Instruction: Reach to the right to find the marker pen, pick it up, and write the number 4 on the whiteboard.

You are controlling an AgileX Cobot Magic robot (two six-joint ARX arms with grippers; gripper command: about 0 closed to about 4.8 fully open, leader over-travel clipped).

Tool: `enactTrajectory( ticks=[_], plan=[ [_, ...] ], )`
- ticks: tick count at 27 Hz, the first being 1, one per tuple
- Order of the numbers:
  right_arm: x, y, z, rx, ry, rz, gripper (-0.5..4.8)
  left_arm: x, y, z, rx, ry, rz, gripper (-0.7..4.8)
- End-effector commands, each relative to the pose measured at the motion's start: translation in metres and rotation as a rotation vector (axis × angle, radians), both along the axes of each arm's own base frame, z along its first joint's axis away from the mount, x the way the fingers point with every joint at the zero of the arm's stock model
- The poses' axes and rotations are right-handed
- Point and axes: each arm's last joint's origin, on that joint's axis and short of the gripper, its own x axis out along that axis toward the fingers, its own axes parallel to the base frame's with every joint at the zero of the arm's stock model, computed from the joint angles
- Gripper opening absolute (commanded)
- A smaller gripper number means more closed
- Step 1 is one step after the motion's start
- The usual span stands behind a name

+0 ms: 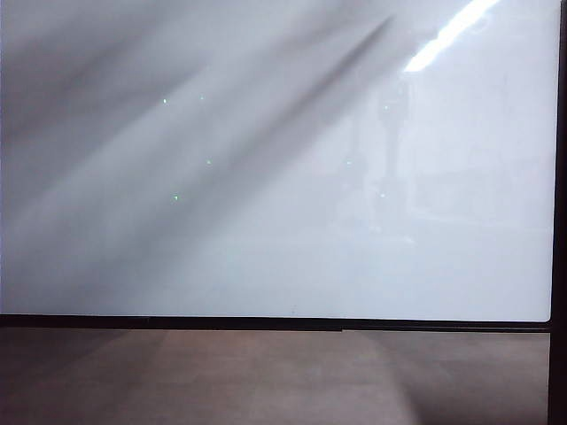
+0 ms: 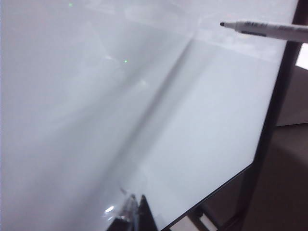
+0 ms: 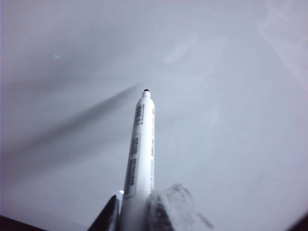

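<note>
Jaws of right gripper (image 3: 132,211) clamp slim white marker pen (image 3: 141,149) over glossy whiteboard (image 3: 231,120); left gripper's (image 2: 134,211) unreadable.

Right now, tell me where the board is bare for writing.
The whiteboard carries no ink, bare from its black bottom frame up. The right gripper holds the marker pen, uncapped tip toward the board. The left gripper is out of the exterior view.

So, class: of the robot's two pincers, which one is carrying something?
The right pincer: its jaws are shut on the marker pen, dark tip aimed at the whiteboard. The left pincer shows only fingertips at the view's edge, with nothing between them.
</note>
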Motion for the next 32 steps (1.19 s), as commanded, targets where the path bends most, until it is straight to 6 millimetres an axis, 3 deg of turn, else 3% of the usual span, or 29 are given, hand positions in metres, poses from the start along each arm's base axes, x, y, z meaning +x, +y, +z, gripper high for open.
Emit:
enactTrajectory(
  ticks=[1,32],
  plan=[
    [0.001,-0.001,0.005,-0.010,-0.039,-0.028,-0.02,-0.002,0.001,0.006,-0.016,-0.021,-0.014,-0.05],
    [0.030,0.005,-0.007,-0.087,-0.069,-0.070,-0.02,-0.002,0.001,0.005,-0.010,-0.014,-0.018,-0.05]
  ],
)
